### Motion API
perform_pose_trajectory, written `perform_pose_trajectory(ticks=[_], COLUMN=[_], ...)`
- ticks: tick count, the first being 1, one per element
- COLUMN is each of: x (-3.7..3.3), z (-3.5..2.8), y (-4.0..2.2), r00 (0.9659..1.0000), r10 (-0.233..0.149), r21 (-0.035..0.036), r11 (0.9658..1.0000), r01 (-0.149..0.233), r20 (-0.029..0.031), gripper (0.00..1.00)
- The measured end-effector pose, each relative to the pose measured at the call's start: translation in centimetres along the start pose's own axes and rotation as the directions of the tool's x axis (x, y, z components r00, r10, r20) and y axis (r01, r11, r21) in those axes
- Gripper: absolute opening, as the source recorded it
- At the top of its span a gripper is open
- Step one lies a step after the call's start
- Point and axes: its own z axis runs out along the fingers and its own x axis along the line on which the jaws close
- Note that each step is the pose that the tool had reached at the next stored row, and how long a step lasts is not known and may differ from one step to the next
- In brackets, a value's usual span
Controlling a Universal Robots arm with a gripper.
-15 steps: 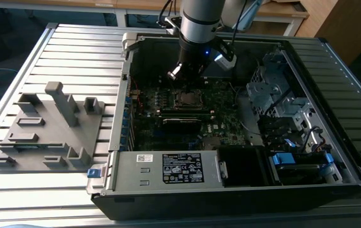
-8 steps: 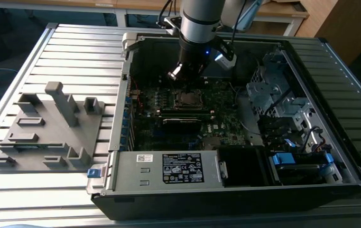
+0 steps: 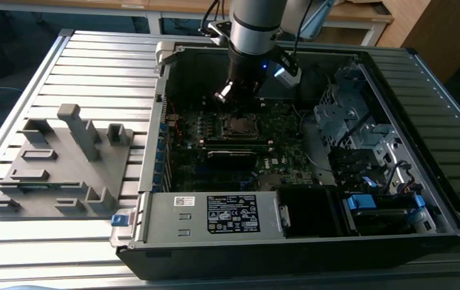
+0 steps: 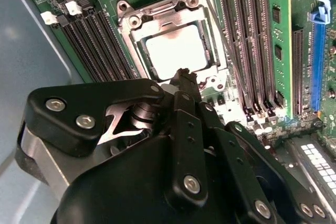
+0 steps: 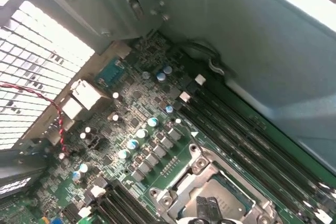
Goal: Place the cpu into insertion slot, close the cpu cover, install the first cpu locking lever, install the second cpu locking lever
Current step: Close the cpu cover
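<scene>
Just under the pincer [image 4: 184,76], the cpu [image 4: 176,51]

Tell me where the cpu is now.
In the second wrist view the cpu sits in its socket, framed by the cpu cover, just beyond the pincer.

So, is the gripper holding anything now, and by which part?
Nothing: the gripper is shut and empty, its tips by the edge of the cpu cover.

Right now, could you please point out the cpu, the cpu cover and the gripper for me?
cpu [image 4: 176,51], second wrist view, middle of its silver top.
cpu cover [image 4: 163,15], second wrist view, a bar of its frame.
gripper [image 4: 183,75], second wrist view, between its fingertips.
</scene>
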Motion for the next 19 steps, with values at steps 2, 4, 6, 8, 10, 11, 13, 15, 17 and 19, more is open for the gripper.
perform_pose_trajectory(ticks=[2, 4, 6, 8, 10, 11, 13, 15, 17, 19], x=[0.0, 0.0, 0.0, 0.0, 0.0, -0.01, -0.01, -0.01, -0.01, -0.01], z=[0.04, 0.06, 0.09, 0.11, 0.13, 0.14, 0.17, 0.2, 0.23, 0.26], y=[0.0, 0.0, 0.0, -0.01, -0.01, -0.01, -0.01, -0.01, -0.01, -0.01], r00=[0.9997, 0.9981, 0.995, 0.9908, 0.9854, 0.9821, 0.9743, 0.9656, 0.9557, 0.9441], r10=[0.026, 0.062, 0.099, 0.135, 0.17, 0.188, 0.225, 0.26, 0.294, 0.329], r21=[-0.0006, -0.0015, -0.0025, -0.0036, -0.0047, -0.0052, -0.0065, -0.0077, -0.009, -0.0103], r11=[0.9997, 0.9981, 0.995, 0.9908, 0.9854, 0.9821, 0.9744, 0.9657, 0.9557, 0.9442], r01=[-0.026, -0.062, -0.099, -0.135, -0.17, -0.188, -0.225, -0.26, -0.294, -0.329], r20=[0.0012, 0.0029, 0.0045, 0.006, 0.0075, 0.0082, 0.0097, 0.0111, 0.0125, 0.0138], gripper=[0.11, 0.11, 0.11, 0.11, 0.11, 0.11, 0.11, 0.11, 0.11, 0.11])
